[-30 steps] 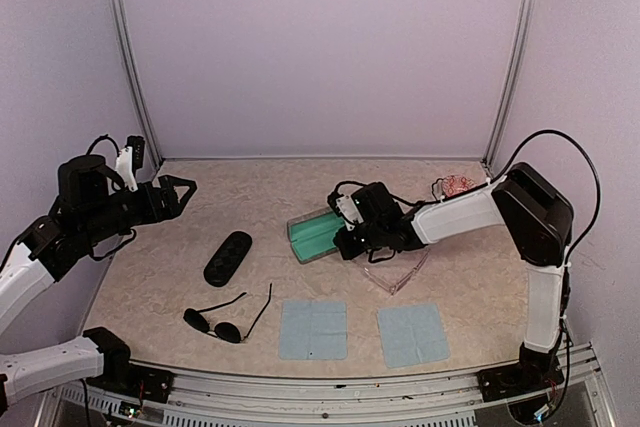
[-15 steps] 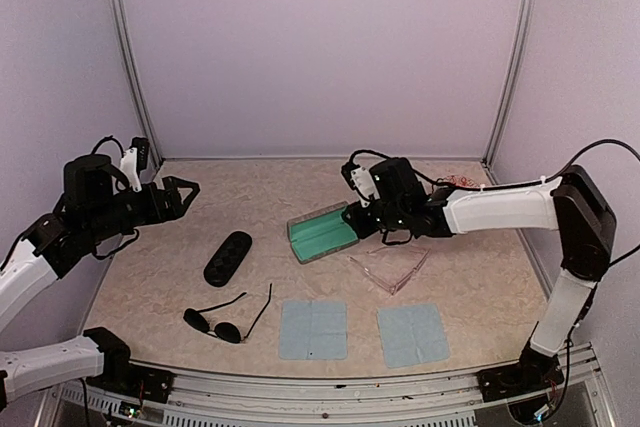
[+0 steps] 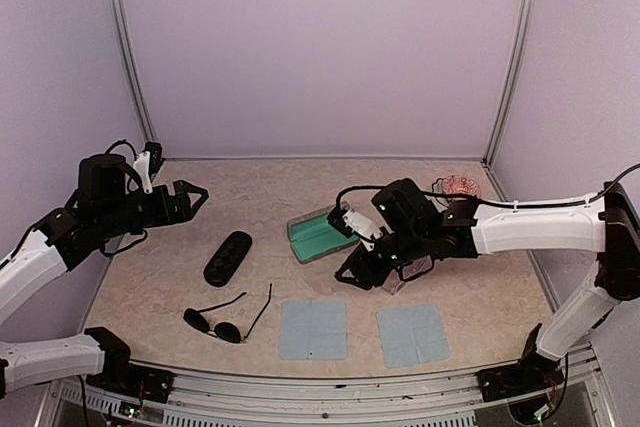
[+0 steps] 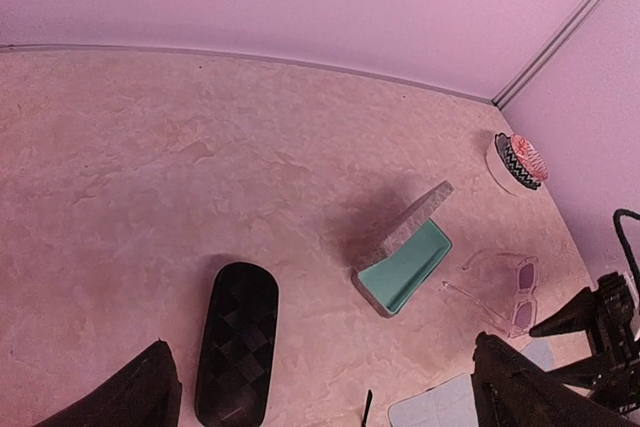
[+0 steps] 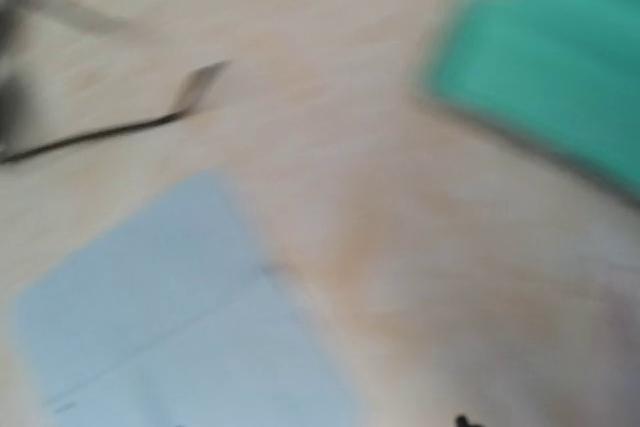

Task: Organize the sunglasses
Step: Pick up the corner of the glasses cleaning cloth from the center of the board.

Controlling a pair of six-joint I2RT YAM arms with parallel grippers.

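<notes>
Leftmost, the left gripper [image 3: 195, 201] hangs wide open and empty above the table [image 3: 260, 187]. Dark wire-framed sunglasses [image 3: 225, 321] lie near its front edge. Further right, the right gripper [image 3: 358, 269] hovers by the clear sunglasses [image 4: 508, 292]; it is about half open, but I cannot tell whether it touches them.

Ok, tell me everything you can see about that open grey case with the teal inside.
The grey case is a slim rectangular box, speckled grey outside like felt, lined in teal. It lies open on the table, lid tilted up along one long edge, tray apparently empty. It sits between the black oval case and the clear sunglasses, touching neither; nothing grips it.
</notes>
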